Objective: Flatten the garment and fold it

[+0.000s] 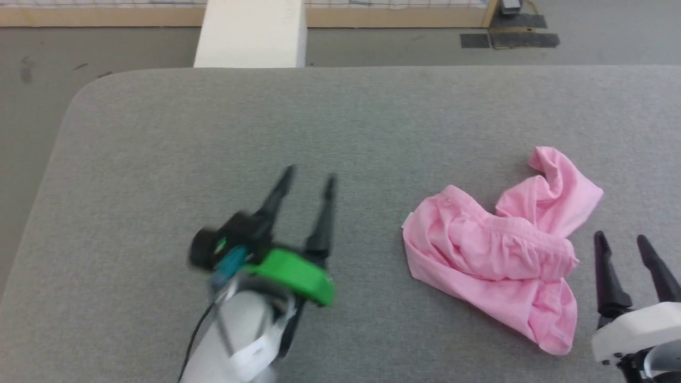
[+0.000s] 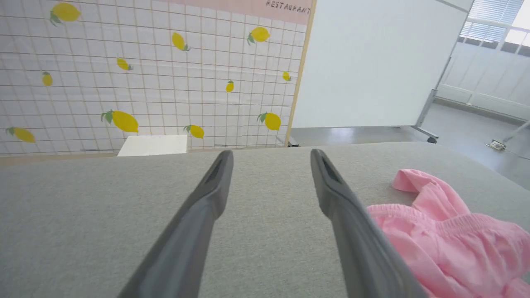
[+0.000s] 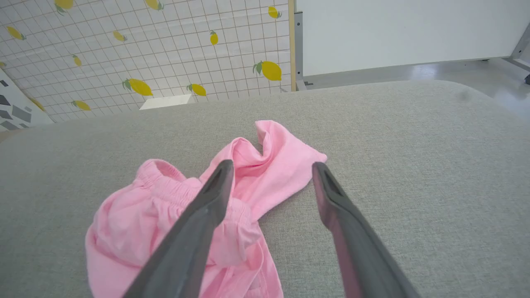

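Both your left gripper [image 1: 310, 174] and right gripper [image 1: 620, 236] gape empty; pinch the soft, limp garment [image 1: 489, 255], near the tabletop's [image 1: 372, 117] right edge, at its gathered waistband [image 1: 511, 226].

The left hand [image 1: 310, 174] is blurred. The right hand [image 1: 620, 236], at five o'clock, is cut off. The garment [image 3: 124, 211] is wholly inside the head view.

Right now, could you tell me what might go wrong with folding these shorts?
The garment lies bunched, one leg twisted, so the open right pincer may pinch several layers and lift a clump. The open left pincer is over bare table, apart from it; a one-sided pull might drag it.
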